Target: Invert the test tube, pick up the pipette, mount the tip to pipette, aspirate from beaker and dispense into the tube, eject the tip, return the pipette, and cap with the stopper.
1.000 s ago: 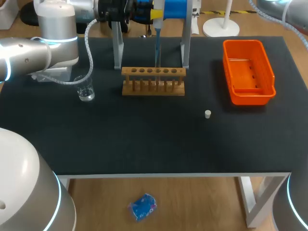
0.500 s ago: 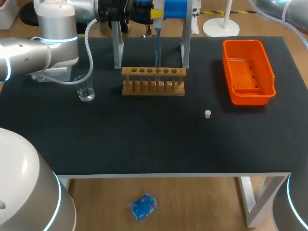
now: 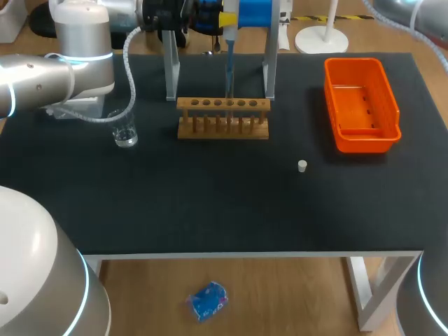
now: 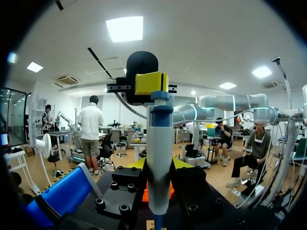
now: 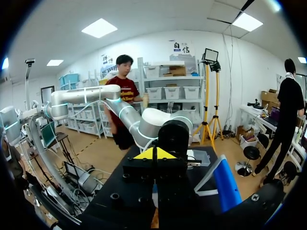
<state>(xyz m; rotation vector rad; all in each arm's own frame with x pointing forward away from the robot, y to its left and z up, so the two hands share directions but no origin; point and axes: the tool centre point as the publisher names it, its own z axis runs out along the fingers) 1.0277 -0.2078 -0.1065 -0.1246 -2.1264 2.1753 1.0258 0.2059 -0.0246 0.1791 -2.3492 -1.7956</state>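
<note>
While slim pipette (image 3: 229, 66) hangs, wooden rack (image 3: 222, 105), orange bin (image 3: 364, 145)

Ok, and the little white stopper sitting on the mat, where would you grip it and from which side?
Grip the stopper across its side walls, coming straight down from above. It is short and squat, low on the black table, so a sideways approach would likely scrape it. Nothing stands near it; the orange bin is well apart.
</note>
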